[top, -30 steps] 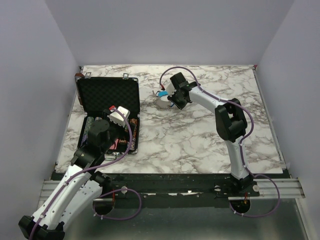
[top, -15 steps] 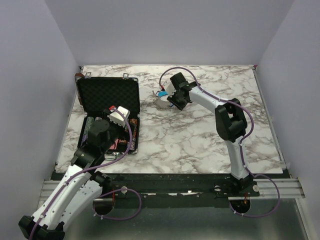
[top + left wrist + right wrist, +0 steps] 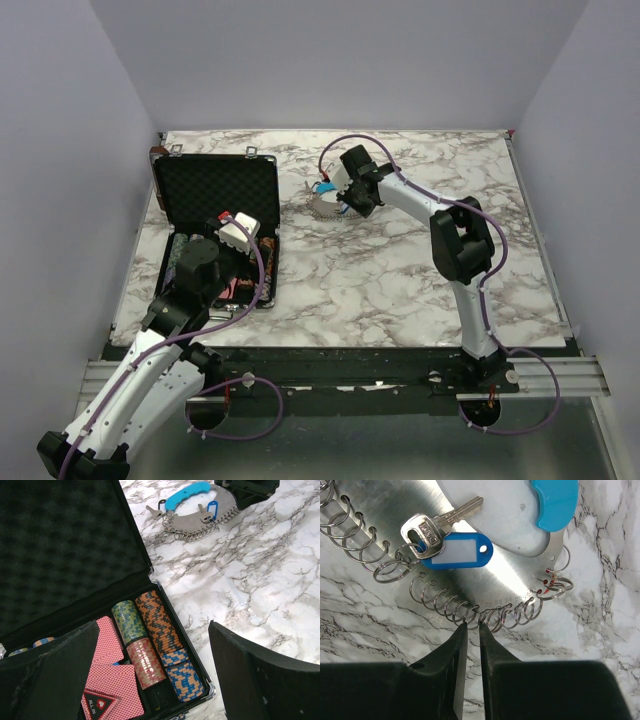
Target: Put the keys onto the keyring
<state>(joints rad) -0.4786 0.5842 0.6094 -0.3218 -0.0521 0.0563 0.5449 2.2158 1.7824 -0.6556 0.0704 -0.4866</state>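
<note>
The keyring (image 3: 485, 510) is a grey metal half-disc with a bright blue grip (image 3: 555, 502) and several small wire rings along its curved edge. It lies on the marble to the right of the case in the top view (image 3: 322, 203). A silver key (image 3: 442, 522) with a blue tag (image 3: 462, 550) hangs from one ring. Another small key (image 3: 152, 512) lies at its left end. My right gripper (image 3: 472, 625) is almost closed, its tips pinching the bottom of one edge ring. My left gripper (image 3: 155, 680) is open and empty over the poker case (image 3: 150, 575).
The open black foam-lined case (image 3: 215, 190) stands at the left, with rows of poker chips (image 3: 160, 630) and red card decks (image 3: 107, 680). A small red piece (image 3: 547, 582) sits on a ring at the keyring's right end. Marble table (image 3: 400, 280) with side walls.
My right gripper has shifted very slightly at the keyring's edge. The left arm has not moved.
</note>
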